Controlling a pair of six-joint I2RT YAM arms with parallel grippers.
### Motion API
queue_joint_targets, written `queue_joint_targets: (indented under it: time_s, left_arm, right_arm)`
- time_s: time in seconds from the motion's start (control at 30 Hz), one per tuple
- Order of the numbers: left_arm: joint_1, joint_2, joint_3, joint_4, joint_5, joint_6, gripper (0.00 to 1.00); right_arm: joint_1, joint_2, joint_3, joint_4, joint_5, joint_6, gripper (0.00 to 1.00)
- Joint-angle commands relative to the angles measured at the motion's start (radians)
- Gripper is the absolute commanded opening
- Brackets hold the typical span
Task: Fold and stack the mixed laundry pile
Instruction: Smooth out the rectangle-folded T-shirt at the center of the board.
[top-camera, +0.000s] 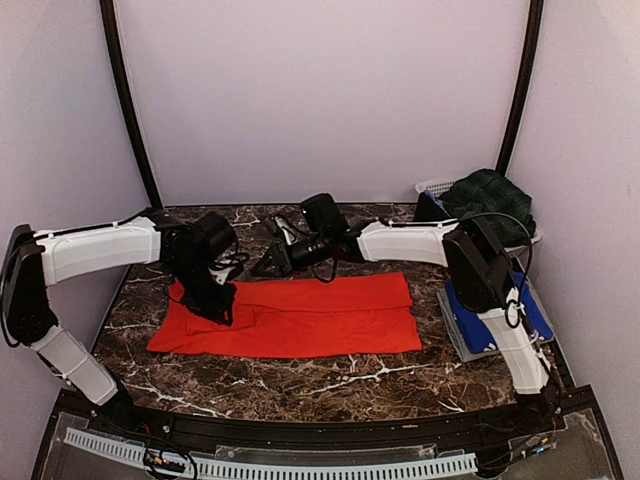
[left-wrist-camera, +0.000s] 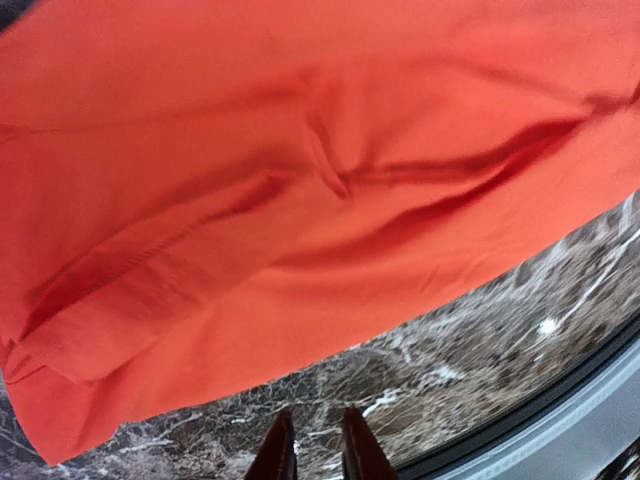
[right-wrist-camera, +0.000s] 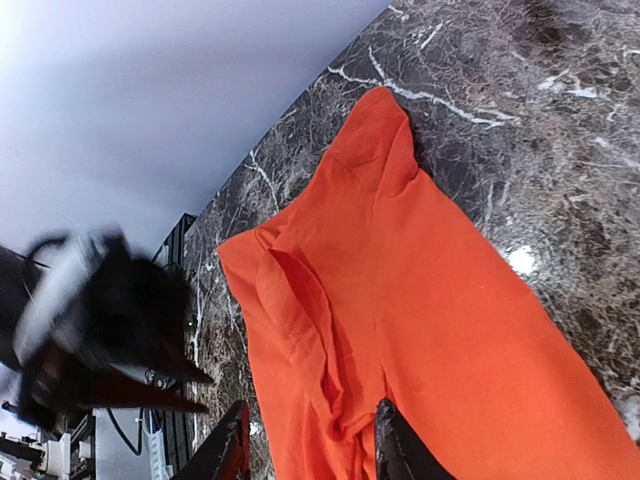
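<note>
Plainly, marble table (top-camera: 330, 385) shows all around the red-orange T-shirt (top-camera: 310, 320).

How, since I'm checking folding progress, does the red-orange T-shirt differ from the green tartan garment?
The red-orange T-shirt lies flat on the marble table; the green tartan garment sits bunched in the white basket. The T-shirt is plain, the tartan garment checked. The T-shirt is mid-table, the tartan garment far right. Both are soft clothing.
</note>
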Motion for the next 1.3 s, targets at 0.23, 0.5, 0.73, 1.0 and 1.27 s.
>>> queue_joint_targets:
  time_s: [0.23,0.5,0.73,1.0,1.27]
  left_arm:
    - [0.325,-0.164,-0.083,0.172,-0.030,-0.283,0.16]
    - [0.327,0.026,-0.044,0.120,-0.147,-0.348,0.07]
    - [0.321,0.067,-0.076,0.141,-0.056,-0.339,0.00]
    - [0.264,-0.018,-0.132,0.098,-0.008,-0.341,0.00]
    - [0.176,-0.128,-0.185,0.069,0.038,-0.383,0.00]
  right_arm:
    - [0.114,0.191,0.307,-0.299,0.187,-0.062,0.32]
    - [0.138,0.261,0.418,-0.421,0.308,-0.097,0.29]
    - [0.146,0.231,0.376,-0.452,0.257,-0.146,0.25]
    - [0.153,0.175,0.308,-0.491,0.204,-0.215,0.21]
    - [0.175,0.117,0.231,-0.500,0.188,-0.317,0.21]
